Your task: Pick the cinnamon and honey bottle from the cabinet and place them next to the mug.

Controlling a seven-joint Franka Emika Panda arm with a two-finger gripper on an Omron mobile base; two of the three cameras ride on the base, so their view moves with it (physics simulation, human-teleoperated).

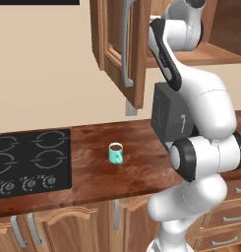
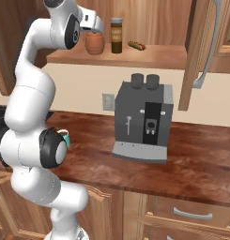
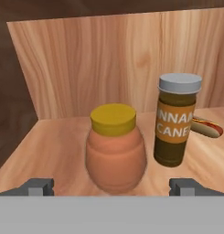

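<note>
The honey bottle (image 3: 115, 148), a squat orange-brown jar with a yellow lid, stands on the cabinet's shelf (image 3: 49, 151) right in front of my gripper (image 3: 112, 187). The gripper is open, and its fingertips (image 3: 38, 186) sit wide apart on either side of the jar, short of it. The cinnamon (image 3: 176, 121), tall and dark with a grey cap, stands just right of the jar. From the right base view the hand (image 2: 94, 28) hovers at the honey bottle (image 2: 94, 43), beside the cinnamon (image 2: 116, 35). The teal mug (image 1: 116, 153) rests on the counter below.
A small brown sausage-like item (image 3: 205, 127) lies on the shelf right of the cinnamon. The cabinet door (image 1: 123, 49) hangs open with its long grey handle (image 2: 206, 47). A grey coffee machine (image 2: 143, 122) stands on the counter under the shelf. A black cooktop (image 1: 31, 162) lies left of the mug.
</note>
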